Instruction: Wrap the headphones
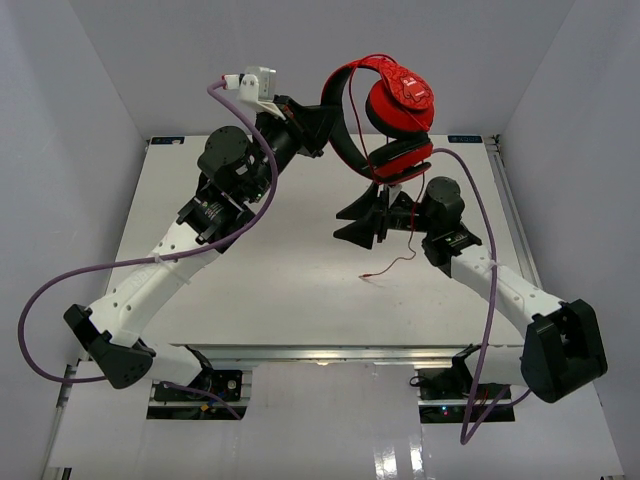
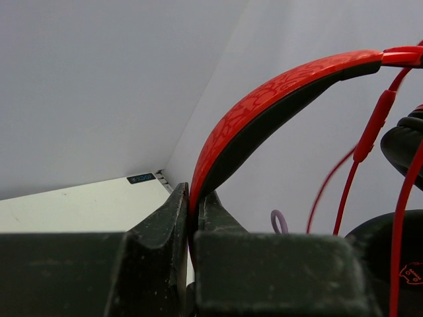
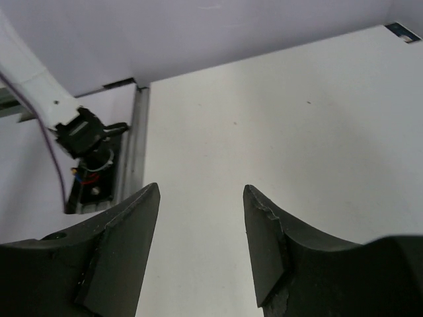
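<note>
Red over-ear headphones (image 1: 400, 100) with black ear pads and a black-lined headband hang in the air above the far part of the white bench (image 1: 270, 290), carried by the left arm alone. The left claw (image 1: 325, 120) is clenched on the headband: in the left wrist view its two dark fingers (image 2: 193, 205) pinch the red, patterned band (image 2: 264, 109) between them, and the band arches up and to the right. In the top view the ear cups sit to the right of that grasp, one above the other, over the right arm's wrist.

A thin red cable (image 1: 395, 265) drops from the headphones, passes the right wrist and ends in a loose curl on or just over the bench; which one I cannot tell. In the left wrist view, strands of it (image 2: 350, 178) hang beside the ear pad.

The right claw (image 1: 352, 222) is released, its fingers spread and holding nothing (image 3: 201, 191), pointing left below the ear cups, with only bare bench (image 3: 297, 132) between them.
</note>
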Motion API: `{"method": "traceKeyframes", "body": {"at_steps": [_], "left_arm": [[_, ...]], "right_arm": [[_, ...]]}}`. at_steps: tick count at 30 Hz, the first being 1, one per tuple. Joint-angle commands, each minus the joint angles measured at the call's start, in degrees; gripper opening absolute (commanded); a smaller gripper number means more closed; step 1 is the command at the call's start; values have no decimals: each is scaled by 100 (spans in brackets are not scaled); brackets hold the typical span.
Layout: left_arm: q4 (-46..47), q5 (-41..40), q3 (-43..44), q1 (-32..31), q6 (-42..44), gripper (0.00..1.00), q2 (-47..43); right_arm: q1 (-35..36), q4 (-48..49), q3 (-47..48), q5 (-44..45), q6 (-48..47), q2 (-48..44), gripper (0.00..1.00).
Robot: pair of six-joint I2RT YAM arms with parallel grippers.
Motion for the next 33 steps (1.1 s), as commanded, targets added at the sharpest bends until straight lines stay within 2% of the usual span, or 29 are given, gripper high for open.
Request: {"method": "traceKeyframes", "body": {"at_steps": [1,2,5,6,10,17,20,22,26,27,29,31,33], "left_arm": [[374,-37,285,-11,-186,0,-53],[374,-7,291,-11,-193,0,-41],[356,82,292,-11,-210,0,-41],[348,109,300,-11,-210,0,-50],[321,301,327,-11,-193,0,-59],[185,266,313,-16,-59,0,-191],[118,169,263,-19,65,0,-289],[95,157,229,-11,123,0,-325],[49,117,186,-11,230,0,-384],[49,117,186,-11,255,0,-384],[49,126,179,-11,283,0,-374],[47,135,195,-12,300,0,-356],[35,152,195,-16,300,0,-349]], "right_arm": [[59,-2115,163,1746,-1446,-94,61],[59,-2170,170,1890,-1446,-100,62],[68,-2420,301,3080,-1334,-10,70],[68,-2526,496,3866,-1172,63,72],[38,-3040,1290,5184,-814,779,75],[-446,-3089,1888,5101,-726,1183,80],[-1119,-3029,1863,4164,-1024,1112,85],[-1567,-2982,1664,2444,-1919,947,93],[-2121,-3134,936,1018,-3551,144,97],[-2172,-3376,669,137,-4614,9,97],[-2227,-4553,438,-800,-6456,-466,98],[-2235,-6150,288,-1360,-8098,-667,96],[-2235,-6755,310,-1597,-9105,-693,95]]}}
